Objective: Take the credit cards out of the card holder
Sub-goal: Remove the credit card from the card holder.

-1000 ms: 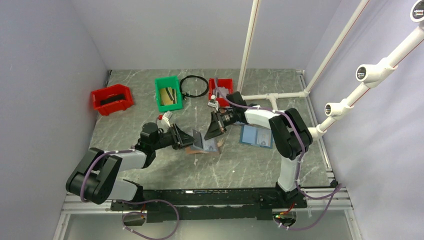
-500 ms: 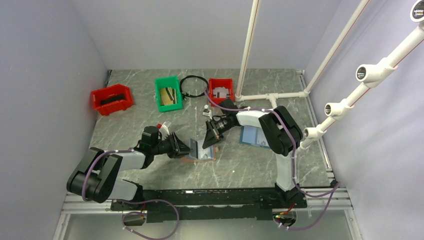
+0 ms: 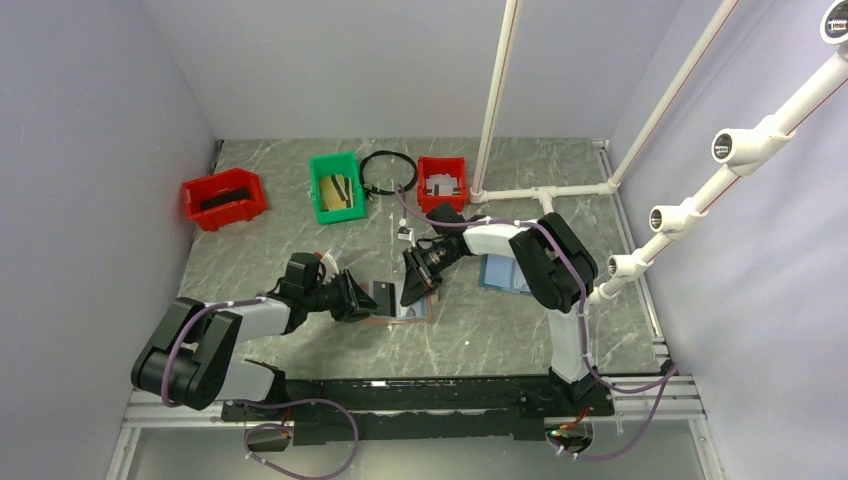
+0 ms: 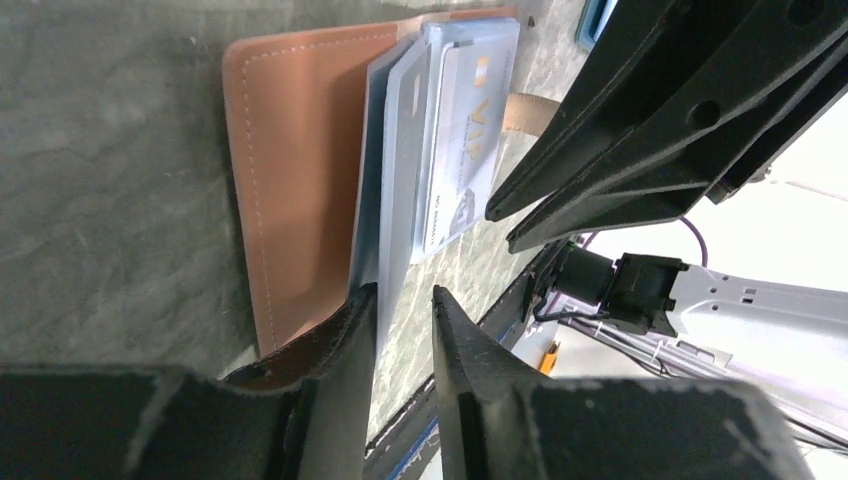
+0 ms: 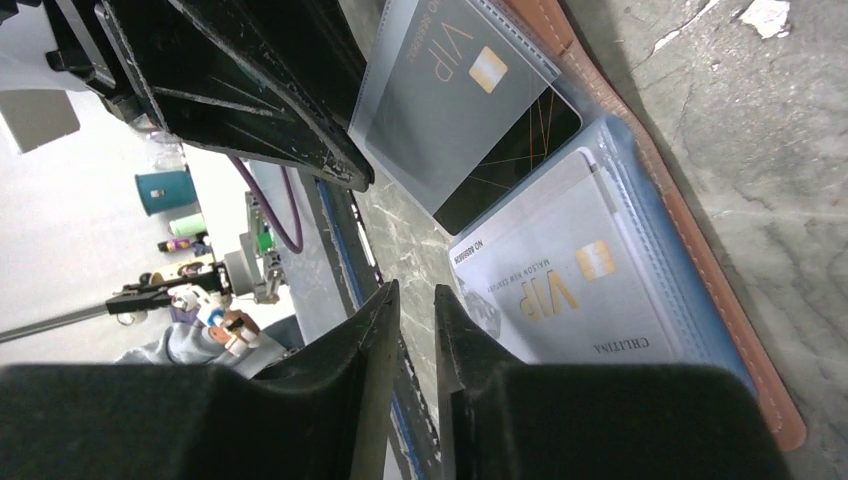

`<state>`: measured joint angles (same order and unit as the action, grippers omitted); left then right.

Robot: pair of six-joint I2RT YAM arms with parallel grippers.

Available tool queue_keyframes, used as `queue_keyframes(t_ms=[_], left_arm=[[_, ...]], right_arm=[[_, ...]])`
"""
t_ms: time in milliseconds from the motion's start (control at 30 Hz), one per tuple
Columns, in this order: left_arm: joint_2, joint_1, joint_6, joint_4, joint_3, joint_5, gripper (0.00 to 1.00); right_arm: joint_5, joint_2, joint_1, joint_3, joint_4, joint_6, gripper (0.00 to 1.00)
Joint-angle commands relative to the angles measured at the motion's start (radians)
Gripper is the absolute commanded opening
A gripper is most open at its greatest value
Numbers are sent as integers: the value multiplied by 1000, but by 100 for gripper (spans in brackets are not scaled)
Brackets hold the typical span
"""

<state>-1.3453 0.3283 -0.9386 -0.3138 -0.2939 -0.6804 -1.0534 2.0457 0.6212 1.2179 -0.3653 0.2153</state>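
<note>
The card holder (image 3: 412,309) lies open on the table, reddish-brown cover (image 4: 290,170) down. My left gripper (image 3: 368,297) is at its left edge, its jaws narrow around the edge of a lifted pocket page (image 4: 385,250); it also shows in the left wrist view (image 4: 403,300). That page holds a grey card (image 5: 455,95). A pale card (image 5: 560,290) lies in the page beneath and also shows in the left wrist view (image 4: 465,140). My right gripper (image 3: 408,296) hovers over the holder, nearly shut and empty, its tips (image 5: 417,295) beside the pale card's corner.
A blue-covered holder (image 3: 505,272) lies to the right under the right arm. A red bin (image 3: 223,196), a green bin (image 3: 336,187), a black ring (image 3: 388,170) and a second red bin (image 3: 442,183) stand at the back. White pipes (image 3: 540,190) rise at the back right.
Both grippers and the holder have shifted toward the near edge. The page that stood upright now leans lower. The right gripper has come down close over the holder.
</note>
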Motion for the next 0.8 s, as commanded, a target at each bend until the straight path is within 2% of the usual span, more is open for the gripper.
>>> queue_keyframes(t_ms=[0, 167, 300, 467, 600, 767], left_arm=[[-6, -10, 14, 9, -42, 39, 29], [-67, -17, -20, -68, -54, -2, 0], [-54, -18, -41, -180, -21, -37, 0], [40, -18, -79, -275, 5, -53, 0], [116, -18, -83, -276, -13, -65, 0], [126, -17, -99, -328, -29, -92, 0]], right_arm=[[13, 6, -3, 35, -4, -16, 24], [1, 1, -4, 36, -1, -15, 30], [-37, -14, -15, 28, 21, 2, 36], [-154, -37, -48, 7, 106, 73, 41], [-232, -71, -68, -4, 209, 172, 44], [-262, -104, -75, -25, 292, 255, 44]])
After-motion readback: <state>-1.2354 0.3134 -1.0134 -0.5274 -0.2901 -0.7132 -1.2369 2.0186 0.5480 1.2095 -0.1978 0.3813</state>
